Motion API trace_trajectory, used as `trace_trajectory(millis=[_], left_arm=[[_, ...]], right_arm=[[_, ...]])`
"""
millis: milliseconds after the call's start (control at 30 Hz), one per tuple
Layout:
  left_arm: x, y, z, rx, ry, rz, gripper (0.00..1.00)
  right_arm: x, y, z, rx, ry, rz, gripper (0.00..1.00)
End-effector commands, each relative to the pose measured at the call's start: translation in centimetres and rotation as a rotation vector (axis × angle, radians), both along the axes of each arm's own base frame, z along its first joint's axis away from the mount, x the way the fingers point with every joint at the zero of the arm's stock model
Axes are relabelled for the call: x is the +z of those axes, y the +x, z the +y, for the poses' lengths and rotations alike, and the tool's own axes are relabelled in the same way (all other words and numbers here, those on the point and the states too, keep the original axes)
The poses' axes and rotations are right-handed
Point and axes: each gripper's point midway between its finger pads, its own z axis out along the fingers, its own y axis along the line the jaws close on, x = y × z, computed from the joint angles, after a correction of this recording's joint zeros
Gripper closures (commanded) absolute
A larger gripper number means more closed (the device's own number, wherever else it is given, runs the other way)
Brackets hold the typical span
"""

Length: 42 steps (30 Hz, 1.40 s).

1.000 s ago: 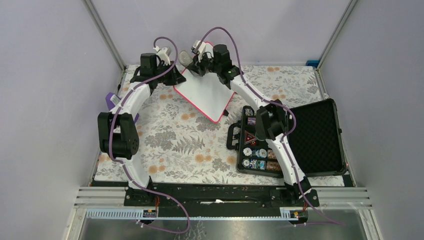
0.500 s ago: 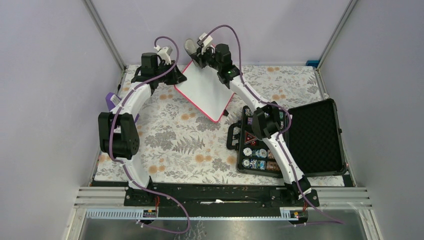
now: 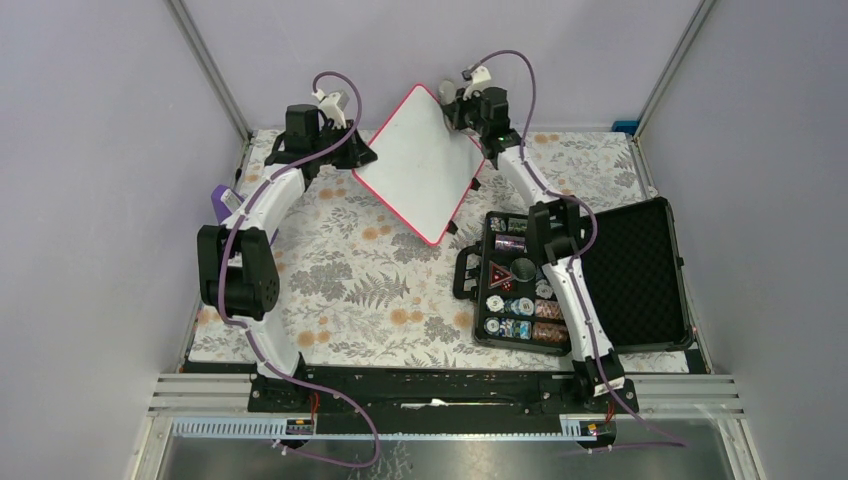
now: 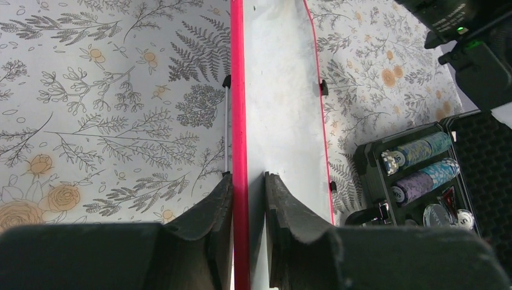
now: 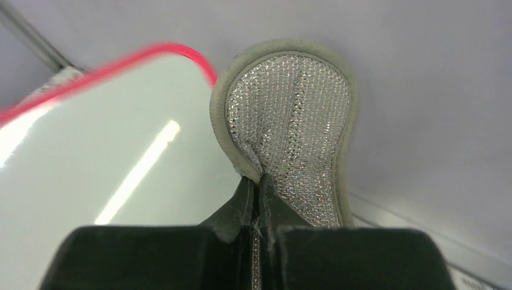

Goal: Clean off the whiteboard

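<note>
The left hand (image 4: 247, 181) clamps the whiteboard (image 3: 415, 165) by its red rim, holding it tilted at the far middle of the floral surface (image 3: 340, 280); the right hand (image 5: 258, 193), pinched on a silvery mesh pad (image 5: 290, 121), sits beside the board's far corner.

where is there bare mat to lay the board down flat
The widest free patch is the floral mat between the left arm and the open chip case, nearer than the low corner of the whiteboard. A smaller strip lies beyond the case, at the far right. The right side is crowded by the case.
</note>
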Motion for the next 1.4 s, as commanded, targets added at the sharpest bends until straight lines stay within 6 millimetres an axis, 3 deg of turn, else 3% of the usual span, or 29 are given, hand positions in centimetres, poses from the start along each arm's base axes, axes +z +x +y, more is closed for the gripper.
trace_trajectory(millis=[0,100,200,233,267,433,500,600,667,733,767,900,1033,1167,1267,1367], left_arm=[[4.7,-0.1,-0.2,-0.027,0.000,-0.149,1.00],[4.5,-0.2,-0.5,-0.028,-0.003,-0.143,1.00],[4.4,-0.4,-1.2,-0.041,-0.003,-0.140,1.00],[9.5,-2.4,-1.3,-0.047,-0.013,-0.249,1.00],[5.1,-1.0,-1.8,-0.053,0.000,-0.157,1.00],[4.1,-1.1,-2.4,-0.062,0.011,-0.145,1.00],[3.5,-1.1,-2.4,-0.062,0.008,-0.136,1.00],[2.1,-1.0,-2.3,-0.050,0.008,-0.116,1.00],[1.0,-1.3,-2.2,-0.042,0.014,-0.091,1.00],[0.5,-1.5,-1.9,-0.031,0.021,-0.085,1.00],[0.4,-1.6,-1.9,-0.027,0.022,-0.084,1.00],[0.0,-1.8,-1.7,-0.016,0.026,-0.062,1.00],[0.1,-1.6,-1.4,0.009,0.029,-0.052,0.92],[0.7,-1.6,-1.2,0.026,0.032,-0.047,0.77],[0.9,-1.7,-1.0,0.038,0.035,-0.037,0.55],[1.4,-1.7,-0.8,0.054,0.034,-0.028,0.44]], right_arm=[[-6.8,-2.1,-1.7,-0.024,-0.002,0.285,1.00],[-6.5,-5.5,0.5,0.024,-0.001,0.307,1.00],[-5.8,-9.9,4.4,0.090,-0.028,0.298,1.00],[-5.8,-11.4,5.7,0.121,-0.030,0.310,1.00],[-5.7,-12.9,6.9,0.147,-0.023,0.315,1.00],[-4.7,-22.3,10.8,0.233,0.064,0.301,1.00],[-4.9,-26.3,11.6,0.262,0.098,0.319,1.00],[-5.2,-30.8,11.7,0.272,0.142,0.369,1.00],[-5.8,-33.0,10.6,0.248,0.177,0.414,1.00],[-5.7,-33.4,8.7,0.181,0.187,0.442,1.00],[-4.3,-33.0,7.8,0.144,0.175,0.427,1.00],[-2.1,-31.6,3.7,0.002,0.044,0.497,1.00],[-0.1,-30.9,-1.4,-0.086,-0.027,0.522,1.00],[2.1,-30.1,-9.3,-0.316,-0.144,0.442,0.87],[4.5,-29.4,-15.5,-0.522,-0.230,0.366,0.83],[6.2,-28.8,-19.2,-0.633,-0.306,0.314,0.86]])
